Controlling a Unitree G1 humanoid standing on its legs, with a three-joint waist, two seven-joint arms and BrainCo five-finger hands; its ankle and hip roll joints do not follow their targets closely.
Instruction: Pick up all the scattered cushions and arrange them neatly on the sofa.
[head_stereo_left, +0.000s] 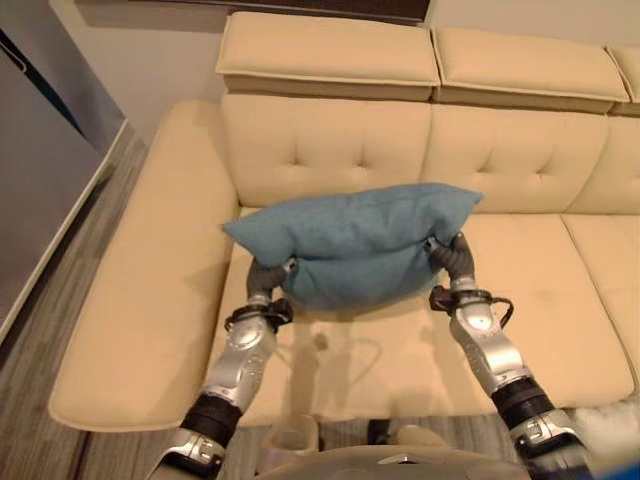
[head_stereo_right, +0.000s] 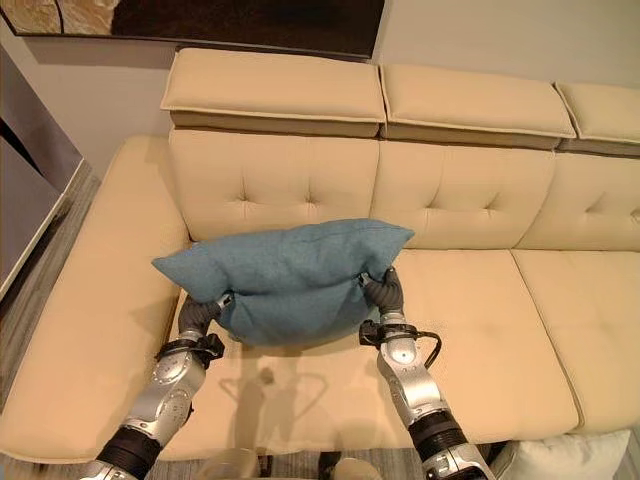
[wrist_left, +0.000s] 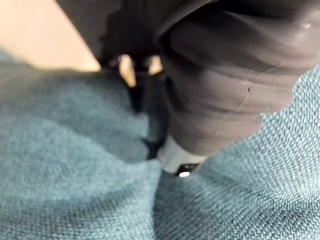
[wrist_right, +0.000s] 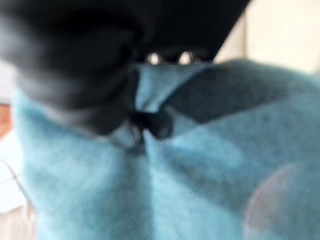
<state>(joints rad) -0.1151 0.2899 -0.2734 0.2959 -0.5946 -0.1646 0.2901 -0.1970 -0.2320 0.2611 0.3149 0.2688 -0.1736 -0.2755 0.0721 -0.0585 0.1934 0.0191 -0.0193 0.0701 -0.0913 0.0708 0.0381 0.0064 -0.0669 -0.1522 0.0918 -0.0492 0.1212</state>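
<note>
A blue cushion (head_stereo_left: 350, 240) hangs between my two hands over the left seat of the beige sofa (head_stereo_left: 540, 290), sagging in the middle in front of the tufted backrest. My left hand (head_stereo_left: 266, 276) grips its left end and my right hand (head_stereo_left: 453, 256) grips its right end. In the left wrist view the blue cushion (wrist_left: 75, 190) folds in around a dark-tipped finger (wrist_left: 177, 160). The right wrist view has the cushion's cloth (wrist_right: 200, 165) bunched into a pinch at the right hand's fingertips (wrist_right: 150, 122). The cushion's lower edge hovers just above the seat.
The sofa's wide left armrest (head_stereo_left: 150, 290) is beside my left arm. A white cushion (head_stereo_right: 565, 455) lies on the floor at the lower right, by the sofa's front edge. A grey cabinet (head_stereo_left: 40, 150) stands at the left on the wood floor (head_stereo_left: 60, 300).
</note>
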